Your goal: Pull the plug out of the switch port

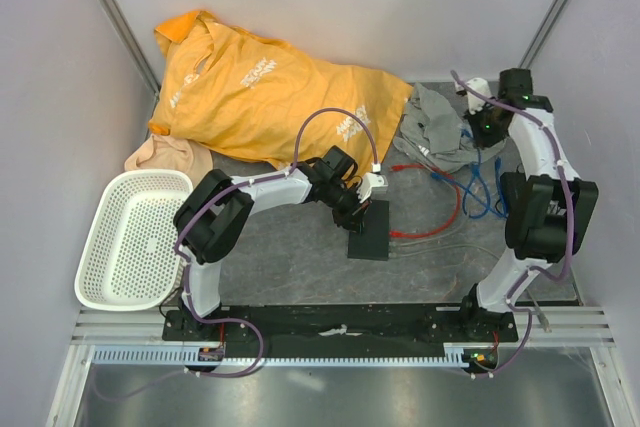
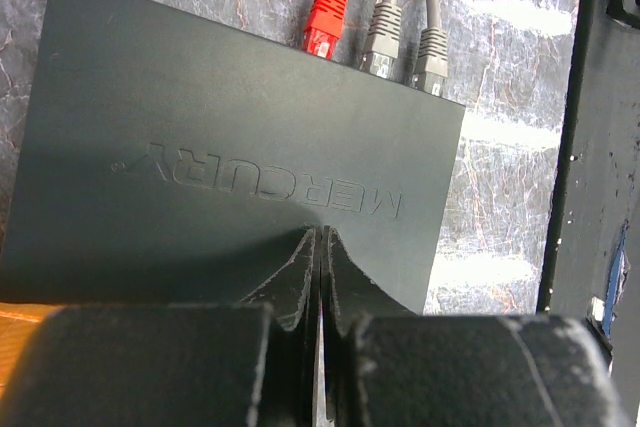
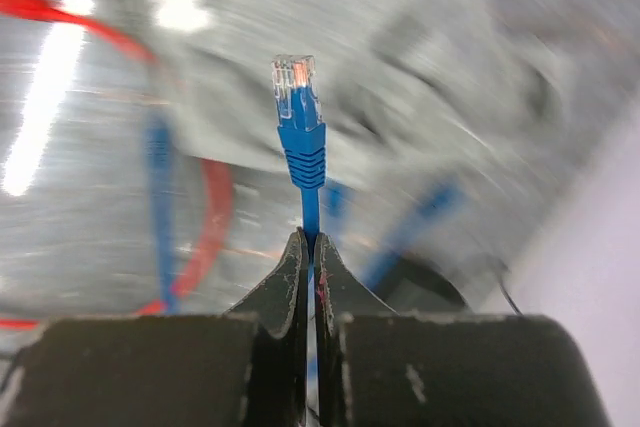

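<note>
The switch (image 1: 368, 230) is a flat matte-black box on the grey mat, with its top filling the left wrist view (image 2: 230, 147). A red plug (image 2: 325, 15) and two grey plugs (image 2: 382, 37) sit in ports on its far edge. My left gripper (image 2: 320, 239) is shut and empty, its tips resting on the switch's top near its near edge; it also shows in the top view (image 1: 356, 211). My right gripper (image 3: 308, 239) is shut on a blue cable just behind its plug (image 3: 299, 112). The plug is free in the air, away from the switch, at the back right (image 1: 480, 125).
A red cable (image 1: 440, 227) and blue cable loops (image 1: 485, 187) lie right of the switch. A grey cloth (image 1: 440, 127) and an orange shirt (image 1: 260, 97) lie at the back. A white basket (image 1: 100, 247) stands at the left. The right wrist background is blurred.
</note>
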